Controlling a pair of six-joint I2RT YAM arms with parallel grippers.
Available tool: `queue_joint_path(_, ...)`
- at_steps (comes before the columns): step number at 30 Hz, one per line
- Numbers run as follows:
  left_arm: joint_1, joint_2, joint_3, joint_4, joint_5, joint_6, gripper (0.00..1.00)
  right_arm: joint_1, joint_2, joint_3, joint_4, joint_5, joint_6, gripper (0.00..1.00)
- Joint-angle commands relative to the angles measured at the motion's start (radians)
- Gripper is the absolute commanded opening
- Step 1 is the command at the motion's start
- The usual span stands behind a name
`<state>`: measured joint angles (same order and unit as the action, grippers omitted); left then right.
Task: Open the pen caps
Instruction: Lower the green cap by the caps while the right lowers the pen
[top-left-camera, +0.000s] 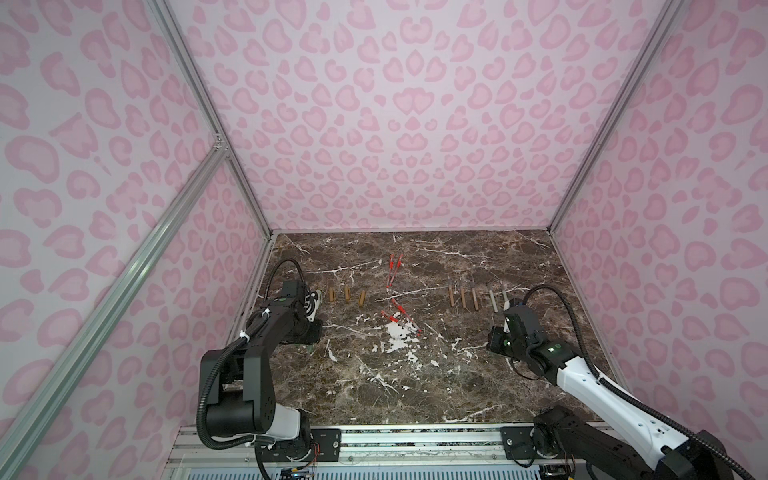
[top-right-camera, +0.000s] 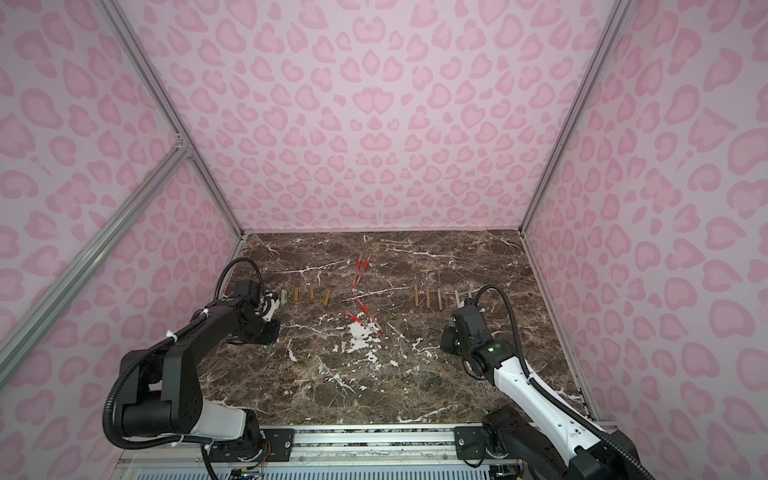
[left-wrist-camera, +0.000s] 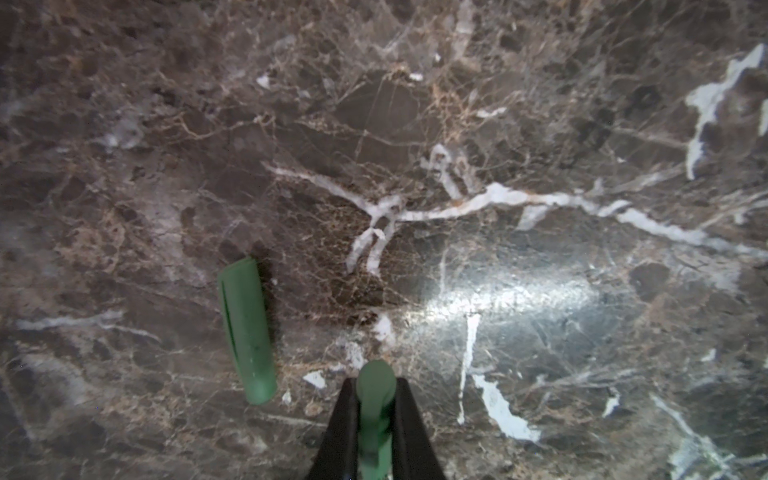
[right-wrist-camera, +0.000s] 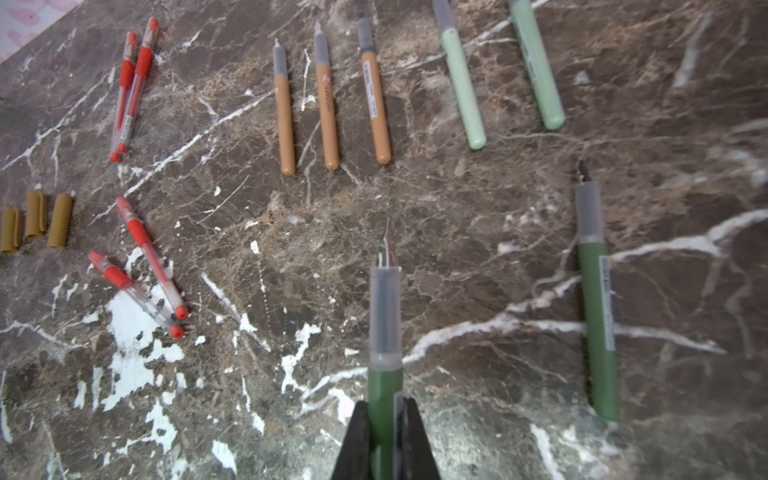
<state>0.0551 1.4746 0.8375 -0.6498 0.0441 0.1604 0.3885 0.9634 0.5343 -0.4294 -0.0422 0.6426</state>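
Observation:
In the left wrist view my left gripper (left-wrist-camera: 376, 382) is shut on a dark green pen cap (left-wrist-camera: 376, 409), just above the marble. A second green cap (left-wrist-camera: 247, 330) lies loose beside it. My right gripper (right-wrist-camera: 386, 403) is shut on a dark green pen barrel (right-wrist-camera: 385, 374) with its grey grip and bare nib pointing away. Three tan-brown caps (right-wrist-camera: 37, 218) lie in a row, seen in both top views (top-left-camera: 347, 295). The left gripper (top-left-camera: 312, 347) hangs low at the table's left side. The right gripper (top-left-camera: 512, 304) is at the right.
Uncapped barrels lie in a row: three tan (right-wrist-camera: 328, 104), two pale green (right-wrist-camera: 463, 87) and a dark green one (right-wrist-camera: 596, 299). Several red pens (right-wrist-camera: 133, 83) with caps on lie near the table's (top-left-camera: 415, 374) middle (top-left-camera: 395, 270). Pink patterned walls (top-left-camera: 415, 124) enclose three sides.

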Motion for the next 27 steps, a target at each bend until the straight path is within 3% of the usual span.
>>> queue_joint_path(1,0.002,0.018,0.008,-0.008,-0.035,0.007,0.03,-0.020,0.001,-0.003,-0.017,-0.014,-0.024,0.00)
queue_joint_path(21,0.002,0.085,0.015,-0.007,-0.059,0.011,0.13,-0.129,0.034,-0.003,-0.016,-0.061,-0.088,0.00)
queue_joint_path(27,0.002,0.080,0.021,-0.008,-0.061,-0.002,0.29,-0.153,0.070,-0.018,0.011,-0.055,-0.106,0.00)
